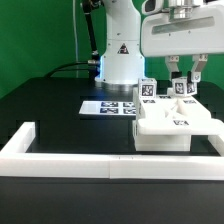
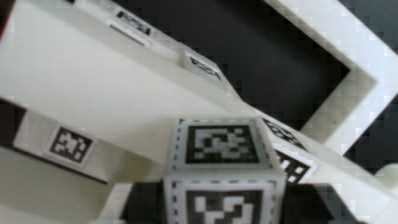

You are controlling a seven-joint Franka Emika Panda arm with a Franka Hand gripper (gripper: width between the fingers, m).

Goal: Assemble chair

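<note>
Sitting on the black bench point(image 1: 40, 105), just behind the long white border wall point(image 1: 60, 157) toward the exterior view's right, the chair point(image 1: 172, 124) already looks partly put together: a thick white slab forms its base, with smaller white pieces stacked on top of it and tagged posts rising from the back. How many parts are truly joined, and whether any are only resting in place, cannot be told from these views.

The claw point(image 1: 183, 82) hangs directly over the chair, its two fingers coming down on either side of a small tagged block point(image 1: 184, 88) at the top of the assembly. The fingers stand partly closed, at about that block's width, so they appear to be grasping it, though real contact is not clear. The wrist view shows a tagged square post point(image 2: 222, 170) close up, with a white frame piece point(image 2: 329, 60) and a flat tagged slab point(image 2: 71, 110) beyond it.

The marker board point(image 1: 110, 106) lies flat beside the chair, toward the robot's base point(image 1: 120, 68).

By the look of it, the work is somewhere past its middle; the part under the claw probably needs seating, and no loose parts show elsewhere on the bench.
</note>
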